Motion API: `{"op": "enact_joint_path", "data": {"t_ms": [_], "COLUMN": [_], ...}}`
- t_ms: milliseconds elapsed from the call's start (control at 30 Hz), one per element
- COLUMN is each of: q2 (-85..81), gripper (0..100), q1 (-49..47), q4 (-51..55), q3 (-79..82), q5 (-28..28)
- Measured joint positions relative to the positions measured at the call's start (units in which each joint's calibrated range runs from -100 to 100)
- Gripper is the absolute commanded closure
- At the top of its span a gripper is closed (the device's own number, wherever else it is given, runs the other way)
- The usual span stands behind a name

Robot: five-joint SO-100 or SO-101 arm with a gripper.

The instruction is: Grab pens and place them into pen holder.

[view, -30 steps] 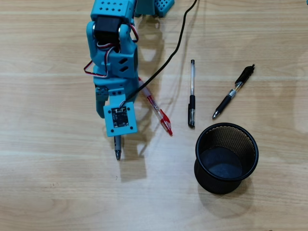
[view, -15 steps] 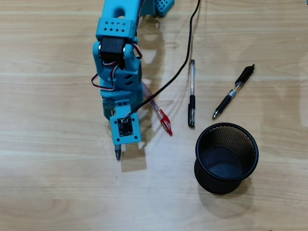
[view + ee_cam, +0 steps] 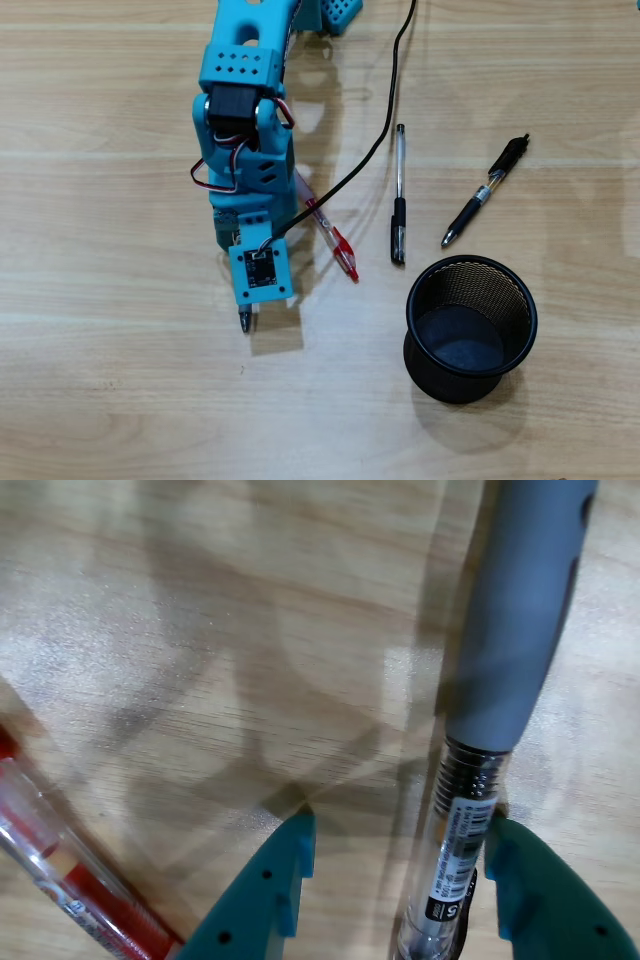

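My teal gripper (image 3: 398, 825) is open and down at the table, straddling a grey-black translucent pen (image 3: 490, 720); the pen lies against the right finger with a gap to the left finger (image 3: 285, 865). From overhead only the pen's tip (image 3: 243, 322) pokes out below the wrist camera board (image 3: 262, 273). A red and clear pen (image 3: 333, 238) lies just right of the arm, and its end shows at the lower left of the wrist view (image 3: 60, 880). Further right lie a clear pen with a black cap (image 3: 399, 196) and a black pen with a clear middle (image 3: 484, 192). The black mesh pen holder (image 3: 470, 327) stands upright and empty at lower right.
A black cable (image 3: 372, 105) runs from the wrist board up across the wooden table (image 3: 120, 400) to the top edge. The arm's base (image 3: 330, 14) sits at the top centre.
The arm has reached further down the overhead picture and lowered over the grey-black pen, so less of the pen shows below the camera board. The other pens and the holder have not moved.
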Motion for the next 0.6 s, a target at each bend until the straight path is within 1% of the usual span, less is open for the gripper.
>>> {"op": "enact_joint_path", "data": {"t_ms": [133, 267, 600], "q2": [0.0, 0.0, 0.1], "gripper": [92, 98, 98], "q1": [0.4, 1.4, 1.2], "q4": [0.0, 0.0, 0.0], "q3": [0.0, -0.1, -0.4], "q5": [0.0, 0.0, 0.0]}}
